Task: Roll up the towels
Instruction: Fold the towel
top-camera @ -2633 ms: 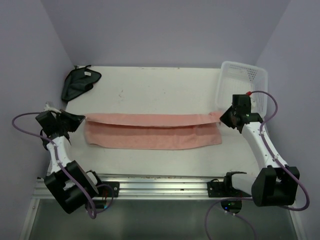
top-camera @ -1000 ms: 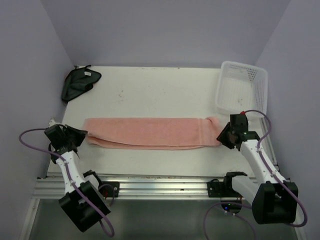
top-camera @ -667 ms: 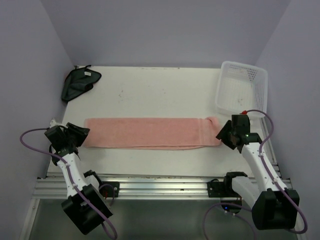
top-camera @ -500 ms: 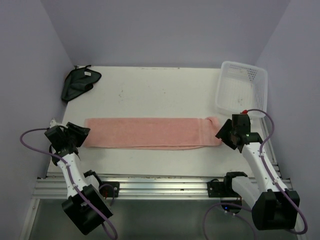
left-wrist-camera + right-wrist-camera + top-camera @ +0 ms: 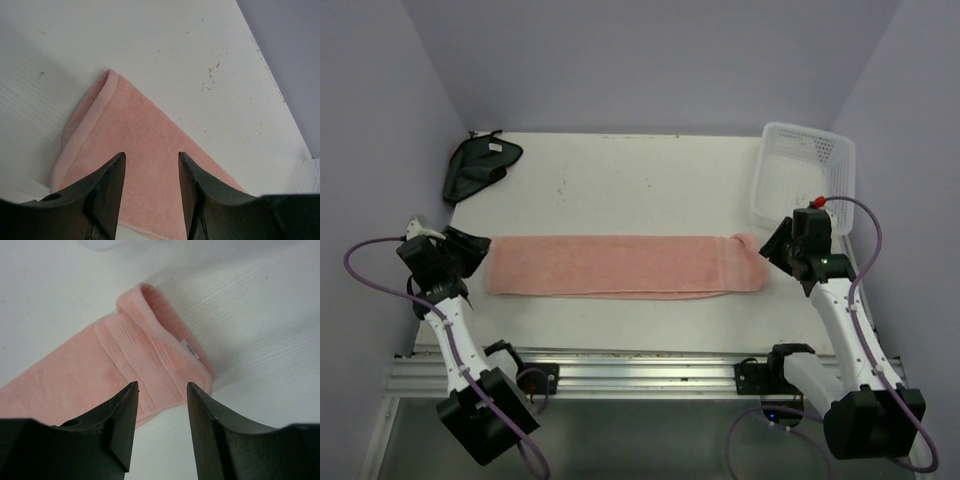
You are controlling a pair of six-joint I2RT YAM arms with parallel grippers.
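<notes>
View from overhead: shows left fingers (image 5: 470, 247) parted and empty at the left end of the salmon-pink towel (image 5: 620, 266), and right fingers (image 5: 772, 243) parted at its right end. Towel folded into a long strip across the worktop (image 5: 640, 190). Blackish cloth (image 5: 480, 165) bunched in the far left corner, tag (image 5: 492, 147) unreadable; basket (image 5: 805, 175) far right.

Left wrist: fingers (image 5: 107, 190) apart, gripping nothing, towel corner (image 5: 125, 125) showing between them.

Right wrist: fingers (image 5: 117, 425) spread above the towel's folded end (image 5: 140, 355), clasping nothing. Small white label (image 5: 191, 351) at the fold, print too tiny to read.
</notes>
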